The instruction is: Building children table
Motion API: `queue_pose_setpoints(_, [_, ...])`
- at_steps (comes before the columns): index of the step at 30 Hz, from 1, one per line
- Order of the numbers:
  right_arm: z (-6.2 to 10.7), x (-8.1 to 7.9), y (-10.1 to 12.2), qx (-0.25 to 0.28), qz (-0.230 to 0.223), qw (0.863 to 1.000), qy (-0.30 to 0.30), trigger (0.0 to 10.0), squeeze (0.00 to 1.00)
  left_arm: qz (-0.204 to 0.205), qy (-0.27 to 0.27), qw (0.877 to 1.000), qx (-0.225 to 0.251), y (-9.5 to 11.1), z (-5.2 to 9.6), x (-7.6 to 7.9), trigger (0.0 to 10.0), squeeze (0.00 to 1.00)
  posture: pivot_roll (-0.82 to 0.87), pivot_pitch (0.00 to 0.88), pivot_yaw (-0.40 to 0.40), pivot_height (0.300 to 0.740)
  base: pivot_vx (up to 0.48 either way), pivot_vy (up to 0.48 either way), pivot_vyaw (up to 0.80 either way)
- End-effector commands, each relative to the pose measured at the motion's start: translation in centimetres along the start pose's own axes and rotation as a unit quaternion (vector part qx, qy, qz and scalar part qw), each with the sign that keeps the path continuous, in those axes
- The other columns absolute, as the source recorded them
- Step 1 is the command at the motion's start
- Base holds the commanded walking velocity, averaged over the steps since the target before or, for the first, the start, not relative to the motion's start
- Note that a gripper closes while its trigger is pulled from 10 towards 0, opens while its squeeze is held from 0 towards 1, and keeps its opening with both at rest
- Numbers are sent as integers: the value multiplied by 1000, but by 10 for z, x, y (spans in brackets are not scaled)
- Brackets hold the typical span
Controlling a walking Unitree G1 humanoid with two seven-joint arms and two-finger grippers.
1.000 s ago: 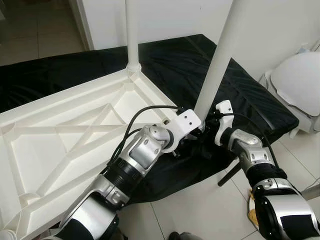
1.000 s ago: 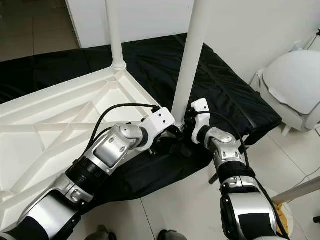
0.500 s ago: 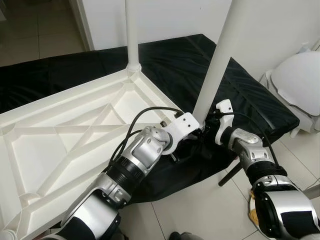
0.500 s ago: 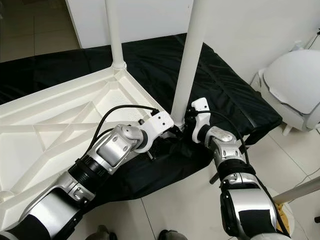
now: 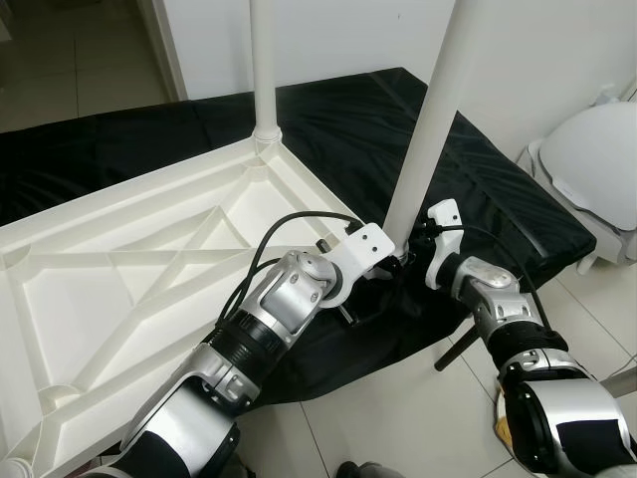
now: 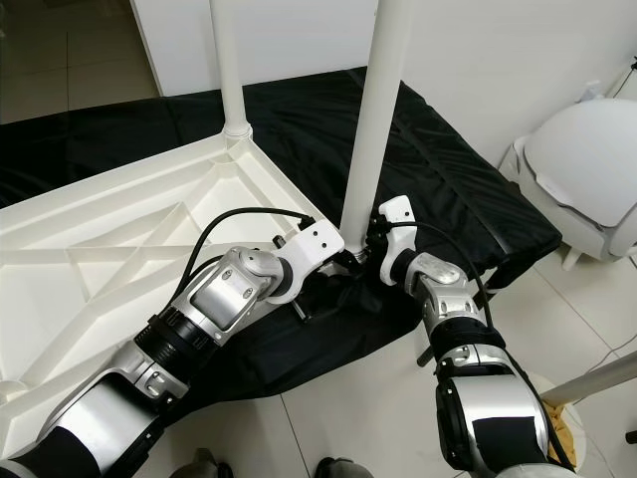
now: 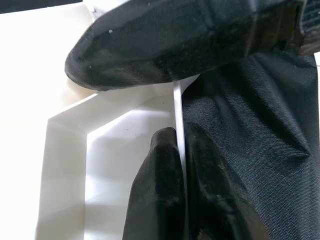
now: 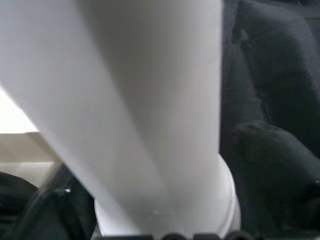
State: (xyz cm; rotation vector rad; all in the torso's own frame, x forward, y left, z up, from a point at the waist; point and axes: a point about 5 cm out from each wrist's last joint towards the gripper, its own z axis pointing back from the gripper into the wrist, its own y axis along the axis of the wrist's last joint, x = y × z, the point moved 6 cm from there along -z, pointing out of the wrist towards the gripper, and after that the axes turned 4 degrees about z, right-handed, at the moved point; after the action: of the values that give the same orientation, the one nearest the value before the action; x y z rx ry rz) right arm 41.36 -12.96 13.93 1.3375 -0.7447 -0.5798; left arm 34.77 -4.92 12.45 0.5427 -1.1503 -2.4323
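Fingers (image 7: 159,190) of left gripper (image 7: 181,150) pinched on the thin white rim of the upturned table top (image 5: 129,269), one finger inside the rim on the white plastic, the other outside against the black cloth (image 5: 498,214). Right gripper (image 6: 370,251) at the foot of the near leg (image 5: 428,119), pressed close against it from the robot's right; cannot tell whether its fingers are open or clamped, the leg's white tube blocking most of the right wrist view. Table top lying underside up on the black cloth, ribs and diagonal braces showing, near corner hidden behind the left wrist. Near leg (image 8: 135,110) standing in that corner socket, tilted slightly toward the right at the top, running out of the upper edge of the head views. Far leg (image 5: 265,70) standing upright in the far corner socket, collar visible at its base. Both silver arms reaching forward from below, wrists meeting at the near corner, black cables looping over each wrist. Black cloth spread over a raised work table under the table top and bunched just beneath the two wrists. White rounded seat or lid (image 5: 597,159) off to the right beside the cloth, against the wall. Pale tiled floor (image 5: 398,418) in the foreground.
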Motion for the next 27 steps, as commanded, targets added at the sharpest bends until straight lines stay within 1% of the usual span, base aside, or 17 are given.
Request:
queue_pose_setpoints(1, [2,12,-4,-10,-5,999,-49,2627,0,-17,-1,1000,-9,-1,-2,4,10000,0,-75,84,-3,740,0,0,0])
queue_pose_setpoints(3, [2,14,-6,-11,-7,998,-61,2627,0,-18,0,1000,-9,-1,-2,3,10000,0,-75,84,-3,740,0,0,0])
queue_pose_setpoints(4, [2,13,-6,-7,-9,998,-67,0,0,-19,2,1000,-8,-1,-2,3,10000,0,-75,84,-4,740,0,0,0])
queue_pose_setpoints(9, [2,11,-3,3,-9,997,-74,0,0,-21,1,1000,-8,-1,-2,4,10000,0,-74,82,-7,740,0,0,0])
queue_pose_setpoints(11, [0,11,2,19,-9,995,-95,0,0,-22,0,1000,-7,-1,-2,5,10000,0,-73,80,-11,740,0,0,0])
queue_pose_setpoints(14, [-2,9,5,28,-13,994,-107,0,0,-21,0,1000,-7,0,-2,6,10000,0,-72,78,-15,740,0,0,0])
queue_pose_setpoints(16, [-5,5,7,36,-33,987,-155,0,0,-22,-2,1000,-5,0,-2,8,10000,0,-68,77,-20,740,0,0,0])
queue_pose_setpoints(17, [-5,5,7,36,-33,987,-155,0,0,-22,-2,1000,-5,0,-2,8,10000,0,-68,77,-20,740,0,0,0])
queue_pose_setpoints(18, [-5,5,6,35,-40,983,-174,0,0,-22,-2,1000,-5,0,-2,8,10000,0,-68,77,-21,740,0,0,0])
queue_pose_setpoints(20, [-3,9,4,29,-54,967,-247,0,0,-23,-2,1000,-5,0,-2,9,10000,0,-68,74,-23,740,0,0,0])
queue_pose_setpoints(21, [-3,9,4,29,-54,967,-247,0,0,-23,-2,1000,-5,0,-2,9,10000,0,-68,74,-23,740,0,0,0])
queue_pose_setpoints(22, [-2,10,3,27,-58,961,-269,0,0,-22,-2,1000,-5,0,-3,9,10000,0,-68,74,-23,740,0,0,0])
queue_pose_setpoints(23, [0,10,2,24,-64,951,-300,0,0,-22,-2,1000,-5,-1,-3,9,10000,0,-67,68,-26,740,0,0,0])
queue_pose_setpoints(24, [1,9,1,22,-69,946,-317,0,0,-22,-1,1000,-5,-1,-3,9,10000,0,-67,66,-27,740,0,0,0])
queue_pose_setpoints(25, [1,9,1,22,-69,946,-317,0,0,-22,-1,1000,-5,-1,-3,9,10000,0,-67,66,-27,740,0,0,0])
queue_pose_setpoints(26, [2,9,-3,11,-74,937,-342,0,0,-22,-1,1000,-5,-1,-3,8,10000,0,-68,63,-29,740,0,0,0])
queue_pose_setpoints(27, [4,7,-9,-5,-81,924,-374,0,0,-21,0,1000,-6,-2,-3,7,10000,0,-66,59,-28,740,0,0,0])
